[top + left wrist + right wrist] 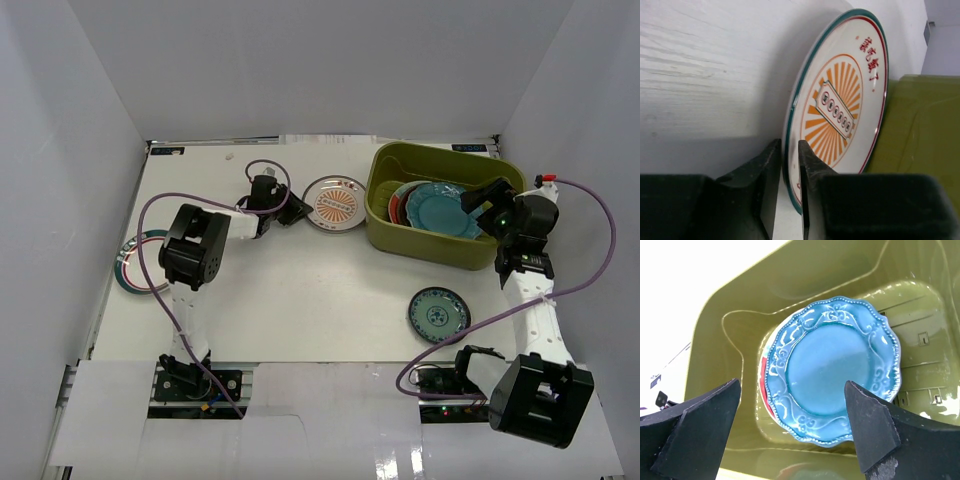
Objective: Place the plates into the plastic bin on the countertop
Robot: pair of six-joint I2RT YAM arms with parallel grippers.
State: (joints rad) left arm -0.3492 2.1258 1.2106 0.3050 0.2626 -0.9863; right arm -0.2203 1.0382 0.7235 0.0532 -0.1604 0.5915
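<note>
Nearest, on the right, a small teal plate (438, 313) lies flat on the white surface (300, 300), well apart from both arms. At the left edge a striped-rim plate (126, 266) also waits, partly hidden under the left arm. Farther back, in the middle, the left jaws are closed on the rim of the orange sunburst plate (335, 205), which sits just left of the green bin (430, 250). In that bin, far right, a teal scalloped plate (440, 208) tops a small stack with a red rim showing beneath, and the right jaws hang over it, spread wide and holding nothing. I judge the job past halfway: three plates remain outside the bin, one of them already gripped. Only the overhead view shows the two waiting plates. Only the left wrist view shows the pinch on the sunburst plate's edge, with the plate seemingly tipped up. The right wrist view adds the bin's slotted floor, but no view makes the stack's count clear
</note>
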